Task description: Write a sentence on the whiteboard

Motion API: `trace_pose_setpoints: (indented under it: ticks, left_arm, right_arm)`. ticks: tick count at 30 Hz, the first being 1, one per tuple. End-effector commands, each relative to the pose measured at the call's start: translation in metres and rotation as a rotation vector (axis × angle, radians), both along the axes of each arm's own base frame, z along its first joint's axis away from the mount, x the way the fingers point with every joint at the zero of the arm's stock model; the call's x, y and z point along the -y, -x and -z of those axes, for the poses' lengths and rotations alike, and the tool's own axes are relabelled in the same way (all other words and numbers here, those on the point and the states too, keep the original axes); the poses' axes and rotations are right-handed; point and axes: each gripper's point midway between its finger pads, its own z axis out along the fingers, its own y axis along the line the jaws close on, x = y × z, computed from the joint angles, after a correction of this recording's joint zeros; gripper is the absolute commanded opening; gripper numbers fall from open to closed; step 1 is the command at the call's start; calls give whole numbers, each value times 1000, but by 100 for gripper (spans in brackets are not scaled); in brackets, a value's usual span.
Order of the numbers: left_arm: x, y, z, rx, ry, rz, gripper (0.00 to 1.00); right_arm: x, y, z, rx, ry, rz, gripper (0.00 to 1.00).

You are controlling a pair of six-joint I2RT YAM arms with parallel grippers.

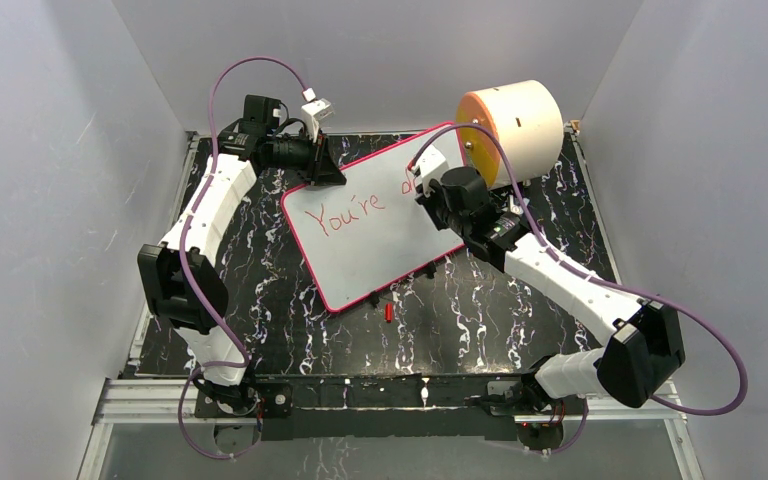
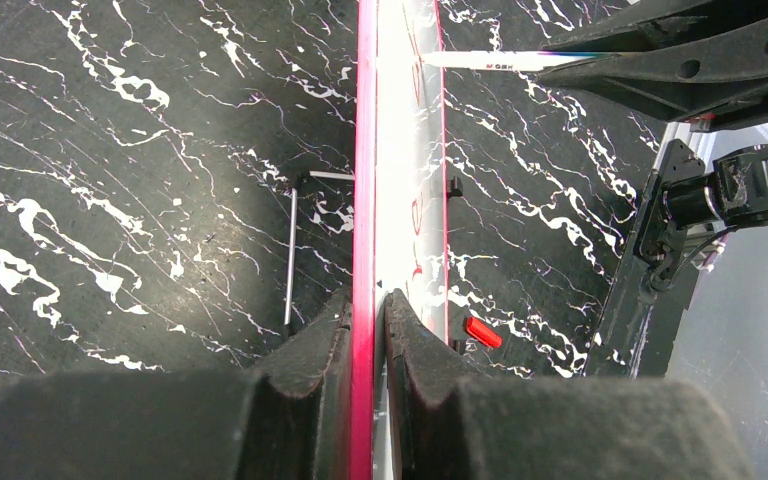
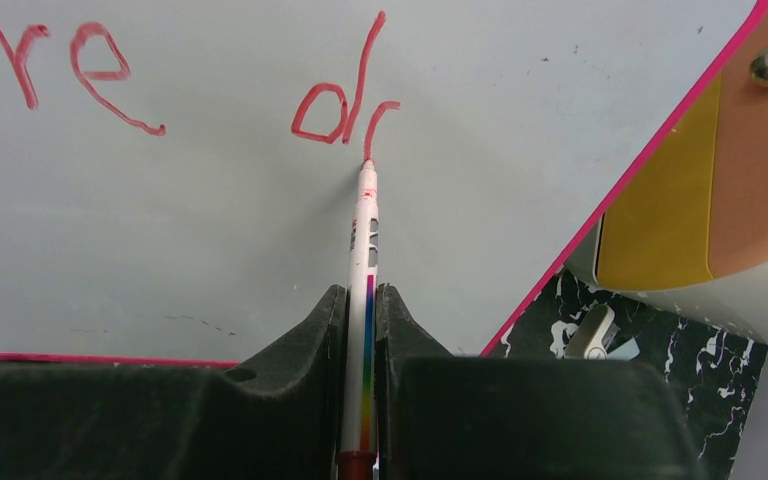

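The whiteboard (image 1: 370,262), white with a pink frame, lies tilted on the black marbled table. My left gripper (image 1: 324,168) is shut on its far left edge; the left wrist view shows the board edge-on (image 2: 400,150) between the fingers (image 2: 320,350). My right gripper (image 3: 360,295) is shut on a white marker (image 3: 365,235) with a rainbow stripe. The marker's red tip touches the board. The sentence (image 1: 343,215) in red reads "You're d" and a fresh partial stroke (image 3: 375,120) at the tip.
A cream cylinder with an orange face (image 1: 515,128) lies at the board's far right corner, close to my right gripper. A red marker cap (image 1: 388,312) lies on the table just off the board's near edge. Grey walls enclose the table.
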Motion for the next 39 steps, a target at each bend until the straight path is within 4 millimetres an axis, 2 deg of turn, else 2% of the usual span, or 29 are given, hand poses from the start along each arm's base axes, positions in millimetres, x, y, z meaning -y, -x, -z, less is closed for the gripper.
trace_pose_setpoints:
  ticks: [1, 15, 26, 39]
  left_arm:
    - [8, 30, 41, -131, -104, 59, 0]
    - [9, 31, 41, -132, -102, 63, 0]
    - [9, 32, 40, -132, -100, 68, 0]
    - [9, 32, 40, -131, -102, 67, 0]
  right_arm:
    - [8, -1, -3, 22, 4, 37, 0]
    - [13, -16, -17, 91, -42, 106, 0]
    - [8, -23, -28, 117, -77, 97, 0]
    - [-2, -23, -37, 130, -113, 57, 0]
